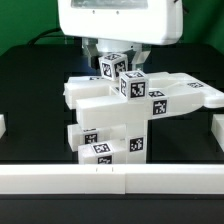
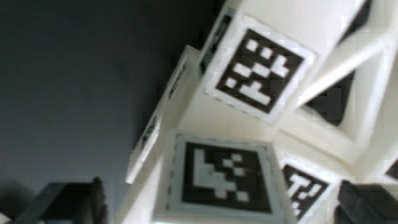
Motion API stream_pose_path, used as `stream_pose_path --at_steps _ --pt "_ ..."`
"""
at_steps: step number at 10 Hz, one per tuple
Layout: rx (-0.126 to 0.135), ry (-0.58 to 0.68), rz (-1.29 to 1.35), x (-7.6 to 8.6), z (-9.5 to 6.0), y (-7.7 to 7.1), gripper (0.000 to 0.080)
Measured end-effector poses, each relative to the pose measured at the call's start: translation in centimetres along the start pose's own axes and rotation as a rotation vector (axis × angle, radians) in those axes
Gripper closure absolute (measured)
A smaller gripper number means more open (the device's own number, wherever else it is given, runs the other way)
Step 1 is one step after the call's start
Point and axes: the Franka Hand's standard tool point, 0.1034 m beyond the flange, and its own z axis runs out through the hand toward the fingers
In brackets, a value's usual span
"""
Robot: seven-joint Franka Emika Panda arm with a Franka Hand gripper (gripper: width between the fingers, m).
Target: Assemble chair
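The chair stands at the middle of the black table as one joined body of matte white blocks and bars with black-and-white tags. A long bar sticks out toward the exterior view's right. My gripper hangs from above, right behind the chair's top, with a tagged top piece at its fingertips. In the wrist view the gripper is open. Its dark fingers stand on either side of a tagged white chair piece, with a gap on both sides.
A low white rail runs along the table's front. Short white wall pieces stand at the exterior view's left edge and right edge. The table surface is black.
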Motion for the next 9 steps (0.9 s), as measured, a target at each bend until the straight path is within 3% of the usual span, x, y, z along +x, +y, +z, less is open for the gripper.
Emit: stream_pose_path --at_steps 6,9 --pt "-0.002 -0.002 -0.433 -0.07 0.11 0.25 0.0151" --pt "0.0 -0.031 -0.469 -0.53 -0.08 0.21 0.0151"
